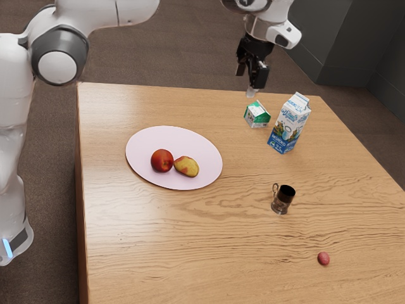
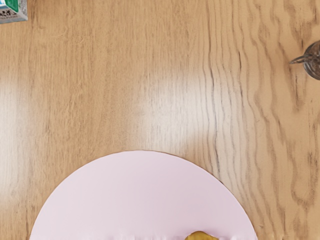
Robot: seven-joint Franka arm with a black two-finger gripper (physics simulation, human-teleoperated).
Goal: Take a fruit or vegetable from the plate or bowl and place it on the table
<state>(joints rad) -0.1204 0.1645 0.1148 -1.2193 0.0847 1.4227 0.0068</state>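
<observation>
My gripper (image 1: 249, 78) hangs high over the far part of the table in the exterior view, its two black fingers apart with nothing between them. A pale pink plate (image 1: 202, 145) lies to the exterior view's left of it. On the plate, a red apple-like fruit (image 1: 162, 161) sits beside a yellow and red fruit (image 1: 186, 166). In the wrist view the plate (image 2: 145, 195) reaches the lower edge, where part of the yellow fruit (image 2: 201, 235) is visible.
On the wooden table (image 1: 158, 253) stand a small green and white carton (image 1: 257, 115), a tall milk carton (image 1: 289, 125) and a dark metal cup (image 1: 283, 198). A small reddish item (image 1: 323, 258) lies near the exterior view's lower right.
</observation>
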